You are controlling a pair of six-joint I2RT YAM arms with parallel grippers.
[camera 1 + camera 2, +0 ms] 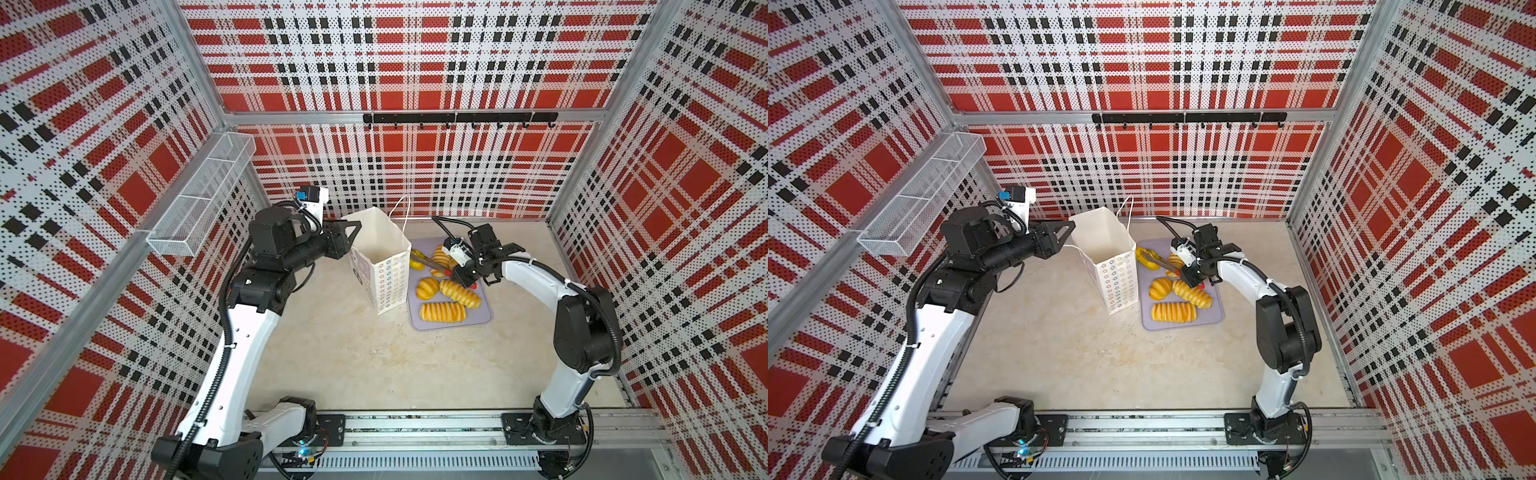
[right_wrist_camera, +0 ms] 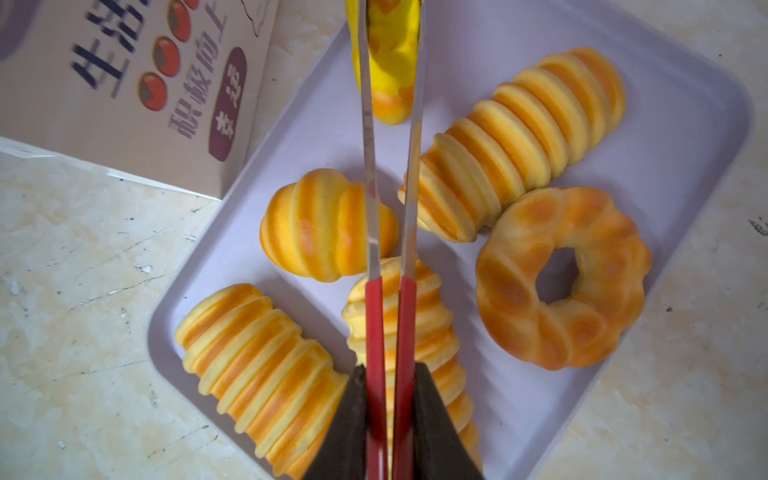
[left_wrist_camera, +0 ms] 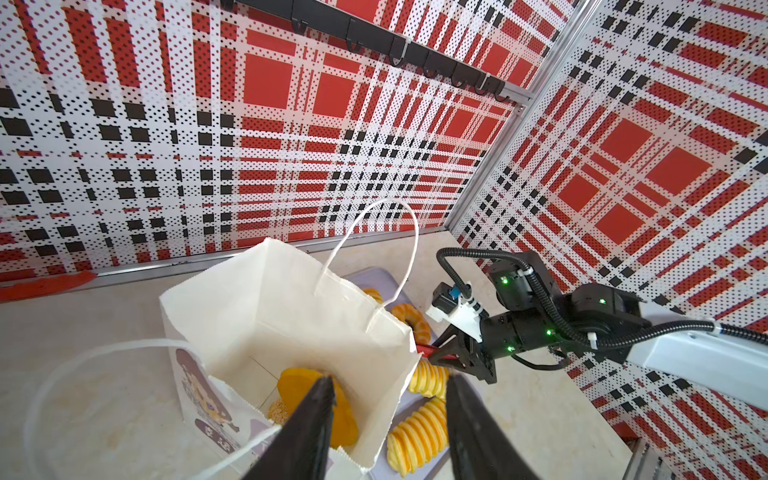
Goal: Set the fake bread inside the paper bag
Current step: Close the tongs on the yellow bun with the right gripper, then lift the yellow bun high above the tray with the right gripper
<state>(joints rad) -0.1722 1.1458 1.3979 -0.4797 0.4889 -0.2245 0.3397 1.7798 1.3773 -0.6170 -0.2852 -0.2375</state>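
Squeezing the red handles of the tongs [image 2: 374, 324], the right gripper [image 2: 390, 368] is clamping them together, and the metal tips are pinching a yellow bread [image 2: 390, 58]. In both top views that piece is showing at the upper left of the lilac tray [image 1: 480, 318], just right of the bag [image 1: 386, 274], which is standing upright at mid-frame on the counter [image 1: 353, 353]. A donut [image 2: 507, 282] and ridged loaves [image 2: 511, 137] are lying on the tray. Left of the bag, the left gripper [image 3: 390, 376] is hovering at the rim with its jaws apart; whether it is touching the paper I can't tell. More bread [image 3: 291, 384] is lying inside the bag.
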